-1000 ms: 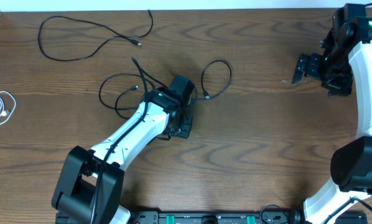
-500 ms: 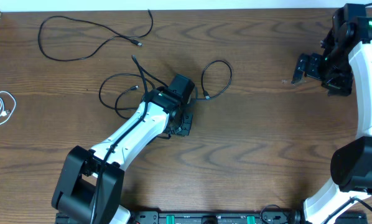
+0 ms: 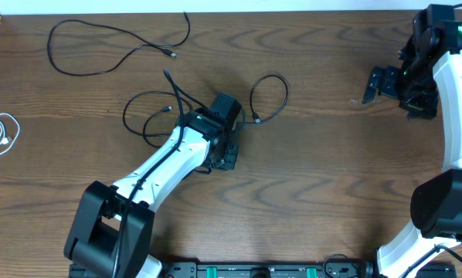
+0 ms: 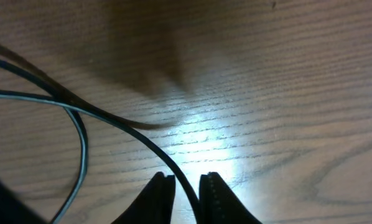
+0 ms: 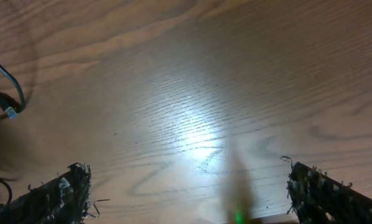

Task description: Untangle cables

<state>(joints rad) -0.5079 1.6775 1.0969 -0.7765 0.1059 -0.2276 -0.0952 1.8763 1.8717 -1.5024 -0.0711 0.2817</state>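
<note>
While both arms reach over it, the brown wooden table (image 3: 316, 193) fills the overhead view. From the near left corner the left arm (image 3: 161, 166) stretches diagonally to the middle of the table. The right arm (image 3: 456, 85) stands along the right edge, well apart from every cord. Its right gripper (image 5: 189, 183) hangs above bare wood with the jaws spread wide and nothing between them. The left gripper (image 4: 187, 190) sits low over the table's centre, its jaws drawn close together with one strand of the centre black cable (image 3: 125, 116) running between the fingertips (image 4: 161, 196). They do not yet pinch the strand. That cable lies in loose loops on both sides of the left wrist, one loop to its left and one to its right. A second black cable (image 3: 138, 48) lies spread out alone near the far left corner. Smallest, the white cable (image 3: 1, 131) is coiled at the table's left edge.
</note>
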